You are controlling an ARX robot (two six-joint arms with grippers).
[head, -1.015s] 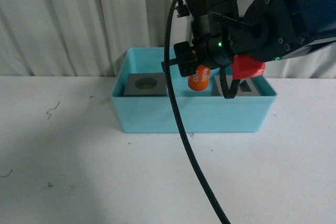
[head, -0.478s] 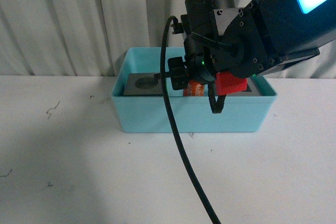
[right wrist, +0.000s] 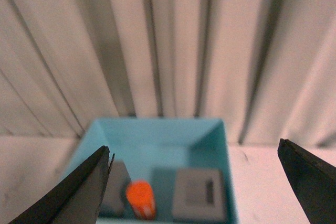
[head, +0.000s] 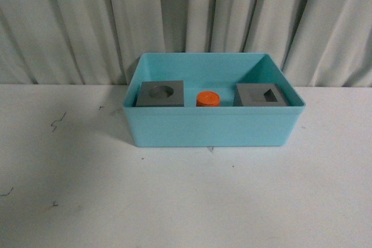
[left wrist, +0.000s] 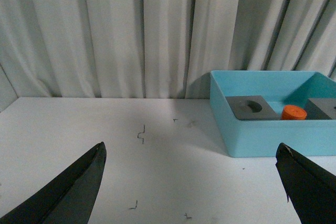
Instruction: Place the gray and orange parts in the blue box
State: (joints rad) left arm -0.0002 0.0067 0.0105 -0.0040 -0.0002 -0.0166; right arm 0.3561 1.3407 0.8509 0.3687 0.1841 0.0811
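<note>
The blue box (head: 212,110) stands on the white table in the front view. Inside it, a gray cube with a round recess (head: 161,93) sits left, the orange cylinder (head: 207,99) in the middle, and a gray cube with a rectangular recess (head: 261,94) right. Neither arm shows in the front view. My left gripper (left wrist: 190,148) is open and empty over the table, left of the box (left wrist: 273,132). My right gripper (right wrist: 194,148) is open and empty, raised in front of the box (right wrist: 163,132), looking down on the cylinder (right wrist: 141,199) and the rectangular-recess cube (right wrist: 199,194).
A pale pleated curtain (head: 87,21) hangs close behind the box. The white table (head: 174,196) has a few small dark marks (head: 58,123) on its left side.
My right arm hung over the box with the orange cylinder in its gripper. It has let go and drawn back out of the front view. The cylinder now stands in the box between the cubes.
</note>
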